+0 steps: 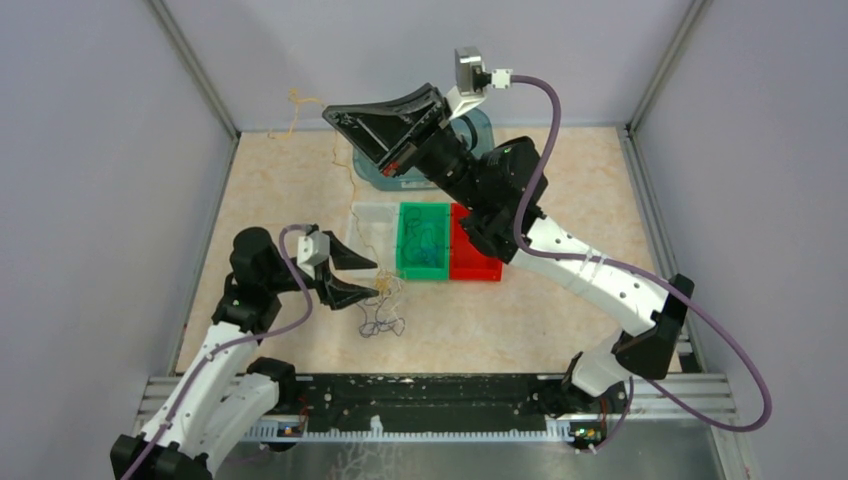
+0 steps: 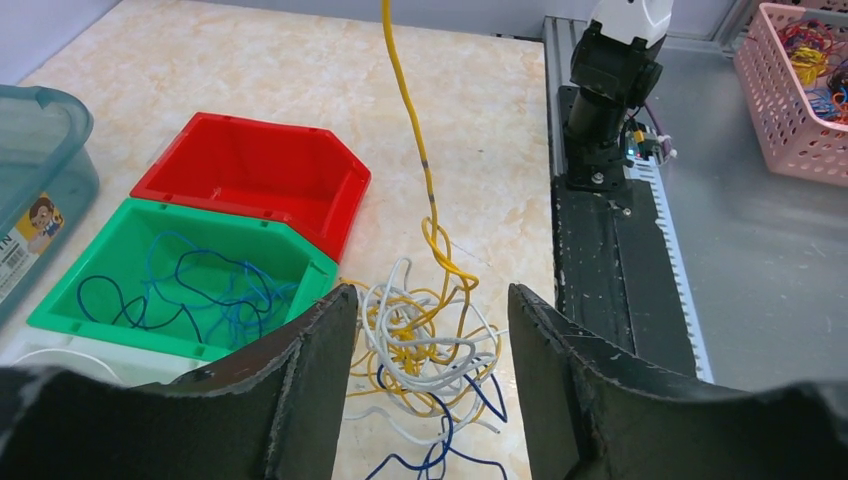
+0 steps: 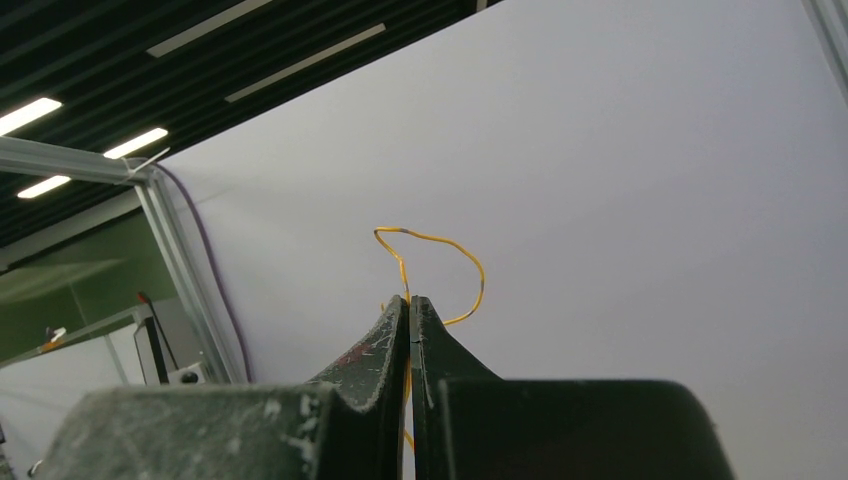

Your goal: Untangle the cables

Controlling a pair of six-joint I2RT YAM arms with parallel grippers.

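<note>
One yellow cable [image 3: 441, 239] in R tool [image 3: 409, 302], clear only on wrist cam.

The thin yellow cable [image 2: 410, 110] carries short grey bands along its length. In the tangle it mixes with a white plastic-coated cable [image 2: 372, 300] and a dark blue cable [image 2: 440, 432]. The rectangular green plastic bin [image 2: 200, 215] holds lighter blue wires [image 2: 200, 290], and the matching plastic bin [image 2: 260, 165] is bright red. The smooth tabletop [image 2: 250, 60] is beige with pale marble veining. The perforated plastic basket [image 2: 790, 120] is pink.
</note>
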